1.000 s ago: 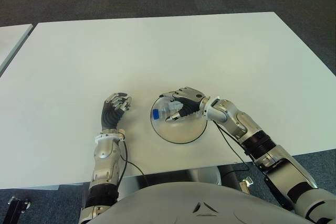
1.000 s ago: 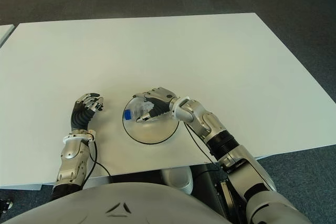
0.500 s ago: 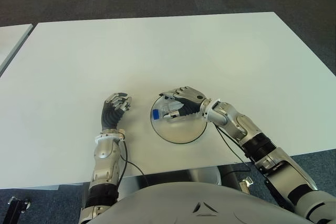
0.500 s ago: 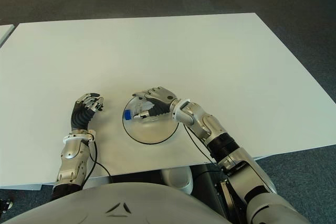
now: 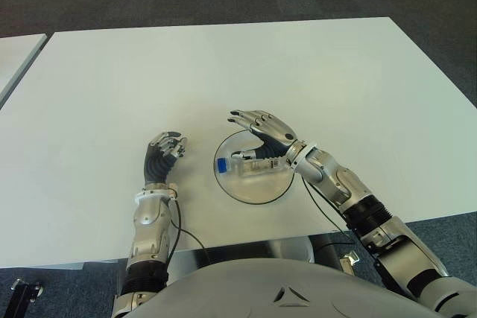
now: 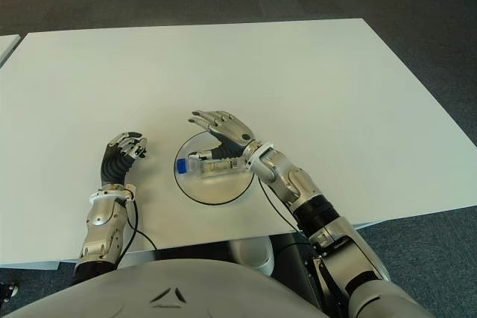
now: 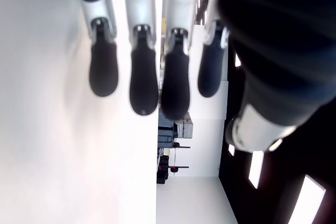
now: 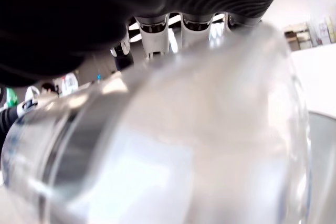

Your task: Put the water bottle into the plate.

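A clear water bottle (image 5: 247, 166) with a blue cap lies on its side in the round plate (image 5: 253, 197), cap toward the left. My right hand (image 5: 253, 135) is open just over and behind it, fingers spread out above the plate's far rim and the thumb close by the bottle's side. Seen from the right wrist, the bottle (image 8: 184, 129) fills the picture, with straight fingers beyond it. My left hand (image 5: 165, 150) shows left of the plate, fingers curled and holding nothing.
The white table (image 5: 223, 72) stretches far behind and to both sides of the plate; its front edge runs just below the plate. A second white table (image 5: 15, 50) shows at the far left, across a gap of dark carpet.
My right hand has opened and let go of the bottle, which now lies in the plate. The fingers lifted up and back. The left hand has not moved.
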`<action>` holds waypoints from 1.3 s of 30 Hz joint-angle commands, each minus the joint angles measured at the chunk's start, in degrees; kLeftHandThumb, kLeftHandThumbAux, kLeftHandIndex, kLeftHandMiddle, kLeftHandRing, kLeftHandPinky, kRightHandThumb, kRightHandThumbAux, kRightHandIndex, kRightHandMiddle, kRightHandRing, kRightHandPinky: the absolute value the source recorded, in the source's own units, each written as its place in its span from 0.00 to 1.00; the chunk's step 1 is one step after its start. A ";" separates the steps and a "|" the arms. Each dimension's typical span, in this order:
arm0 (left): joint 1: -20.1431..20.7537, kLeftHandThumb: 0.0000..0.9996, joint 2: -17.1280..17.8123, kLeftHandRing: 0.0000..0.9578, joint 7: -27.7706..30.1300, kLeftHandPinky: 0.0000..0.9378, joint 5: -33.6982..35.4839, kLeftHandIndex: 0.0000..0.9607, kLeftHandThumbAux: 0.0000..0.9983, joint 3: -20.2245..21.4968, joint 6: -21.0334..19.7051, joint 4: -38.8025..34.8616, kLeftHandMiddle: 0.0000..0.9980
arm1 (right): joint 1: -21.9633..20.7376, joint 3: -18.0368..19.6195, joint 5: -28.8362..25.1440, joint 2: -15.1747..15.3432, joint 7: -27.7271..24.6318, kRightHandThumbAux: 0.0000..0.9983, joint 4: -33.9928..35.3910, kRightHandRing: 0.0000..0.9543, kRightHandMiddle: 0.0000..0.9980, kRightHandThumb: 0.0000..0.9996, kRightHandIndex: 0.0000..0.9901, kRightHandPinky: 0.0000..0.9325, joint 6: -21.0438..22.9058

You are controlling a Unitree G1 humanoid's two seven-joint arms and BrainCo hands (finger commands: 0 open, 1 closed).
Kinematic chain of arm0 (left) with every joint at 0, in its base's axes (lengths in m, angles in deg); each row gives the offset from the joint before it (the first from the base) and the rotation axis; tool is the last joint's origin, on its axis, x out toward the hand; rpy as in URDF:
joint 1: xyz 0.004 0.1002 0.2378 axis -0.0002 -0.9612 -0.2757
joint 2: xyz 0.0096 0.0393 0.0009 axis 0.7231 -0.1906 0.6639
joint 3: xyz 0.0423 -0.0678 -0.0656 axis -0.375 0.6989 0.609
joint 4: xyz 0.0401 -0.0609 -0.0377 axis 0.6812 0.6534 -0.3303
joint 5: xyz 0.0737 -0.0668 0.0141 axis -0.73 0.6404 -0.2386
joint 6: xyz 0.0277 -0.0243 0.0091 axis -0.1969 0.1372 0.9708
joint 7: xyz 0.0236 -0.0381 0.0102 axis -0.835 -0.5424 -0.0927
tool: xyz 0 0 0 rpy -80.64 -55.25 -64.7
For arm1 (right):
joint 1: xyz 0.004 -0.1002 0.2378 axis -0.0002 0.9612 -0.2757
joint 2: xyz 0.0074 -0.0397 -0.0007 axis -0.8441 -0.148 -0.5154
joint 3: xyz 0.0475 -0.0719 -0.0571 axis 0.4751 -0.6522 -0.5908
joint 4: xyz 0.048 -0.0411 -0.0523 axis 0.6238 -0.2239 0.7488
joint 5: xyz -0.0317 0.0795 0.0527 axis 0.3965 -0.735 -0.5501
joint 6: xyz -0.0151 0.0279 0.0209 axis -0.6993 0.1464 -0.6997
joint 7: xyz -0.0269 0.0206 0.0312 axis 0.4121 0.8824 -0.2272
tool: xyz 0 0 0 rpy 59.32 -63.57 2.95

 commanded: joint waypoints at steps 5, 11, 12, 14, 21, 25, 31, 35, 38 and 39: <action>-0.63 0.71 -0.25 0.62 -0.07 0.62 0.29 0.45 0.71 -0.17 -1.77 1.07 0.61 | 1.04 0.75 2.46 -0.48 6.80 0.14 -0.64 0.00 0.00 0.40 0.00 0.00 -0.47; -0.57 0.71 -0.20 0.62 -0.33 0.62 -0.01 0.45 0.71 -0.20 -1.58 1.16 0.61 | 1.46 1.21 4.53 -0.78 12.95 0.15 -1.09 0.00 0.00 0.39 0.00 0.00 -0.67; -0.57 0.71 -0.20 0.62 -0.36 0.62 -0.03 0.45 0.71 -0.20 -1.62 1.14 0.61 | 1.51 1.25 4.87 -0.81 14.10 0.15 -1.25 0.00 0.00 0.39 0.00 0.00 -0.78; -0.61 0.71 -0.24 0.62 -0.38 0.62 0.00 0.45 0.71 -0.20 -1.75 1.05 0.61 | 1.58 1.28 5.71 -0.95 16.79 0.15 -1.68 0.00 0.00 0.39 0.00 0.00 -0.99; -0.52 0.71 -0.23 0.62 -0.27 0.62 0.22 0.45 0.71 -0.13 -2.04 1.10 0.61 | 1.49 1.13 8.59 -1.56 25.09 0.16 -3.09 0.00 0.00 0.39 0.00 0.00 -0.39; -0.44 0.71 -0.18 0.62 -0.24 0.62 0.17 0.45 0.71 -0.10 -1.71 1.34 0.61 | 1.28 1.15 10.68 -1.86 30.91 0.16 -3.84 0.00 0.00 0.39 0.00 0.00 -0.01; -0.38 0.71 -0.19 0.62 -0.17 0.62 0.20 0.45 0.71 -0.07 -1.39 1.54 0.61 | -0.13 0.85 14.30 -2.38 43.00 0.17 -6.04 0.00 0.00 0.34 0.00 0.00 -0.39; -0.39 0.71 -0.20 0.62 -0.33 0.62 0.03 0.45 0.71 -0.10 -1.30 1.56 0.61 | -1.80 0.46 15.53 -2.77 52.27 0.22 -8.92 0.00 0.00 0.30 0.00 0.00 -2.57; -0.43 0.71 -0.23 0.62 -0.43 0.62 -0.03 0.45 0.71 -0.12 -1.43 1.43 0.61 | -3.11 0.37 15.01 -3.30 58.07 0.24 -11.32 0.00 0.00 0.28 0.00 0.00 -5.18; -0.45 0.71 -0.25 0.62 -0.47 0.62 -0.06 0.45 0.71 -0.12 -1.50 1.38 0.61 | -3.59 0.41 14.68 -3.54 60.15 0.26 -12.21 0.00 0.00 0.28 0.00 0.00 -6.26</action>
